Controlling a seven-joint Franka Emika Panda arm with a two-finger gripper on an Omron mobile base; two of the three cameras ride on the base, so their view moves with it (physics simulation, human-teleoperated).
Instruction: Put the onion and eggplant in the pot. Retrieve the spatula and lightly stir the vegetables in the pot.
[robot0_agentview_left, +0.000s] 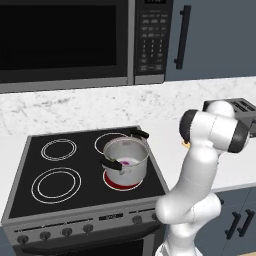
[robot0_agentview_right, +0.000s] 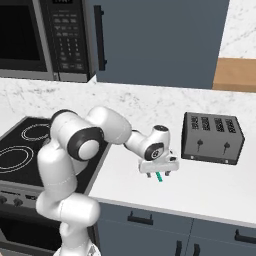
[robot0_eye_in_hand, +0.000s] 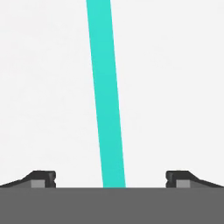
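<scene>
Starting at the left: the stove (robot0_agentview_left: 30, 200) carries the pot (robot0_agentview_left: 126, 160) on its front right burner, which glows red underneath. Inside the pot a pinkish-purple patch shows, prob. the onion (robot0_agentview_left: 127, 162), w/ a dark bit near the left wall that may be the eggplant (robot0_agentview_left: 116, 164), too small to be sure. So the veg step looks done, or nearly. Further right, on the white table (robot0_agentview_right: 210, 185) btwn stove and toaster (robot0_agentview_right: 212, 137), the hand (robot0_agentview_right: 158, 174) hangs low over the spatula (robot0_eye_in_hand: 107, 100); its teal handle runs straight up the middle of the hand view, between the two fingertips (robot0_eye_in_hand: 43, 178), which stand wide apart and clear of it. Nothing held yet. Left to do, as I judge it: close on the handle, lift, carry to the pot, stir lightly.
</scene>
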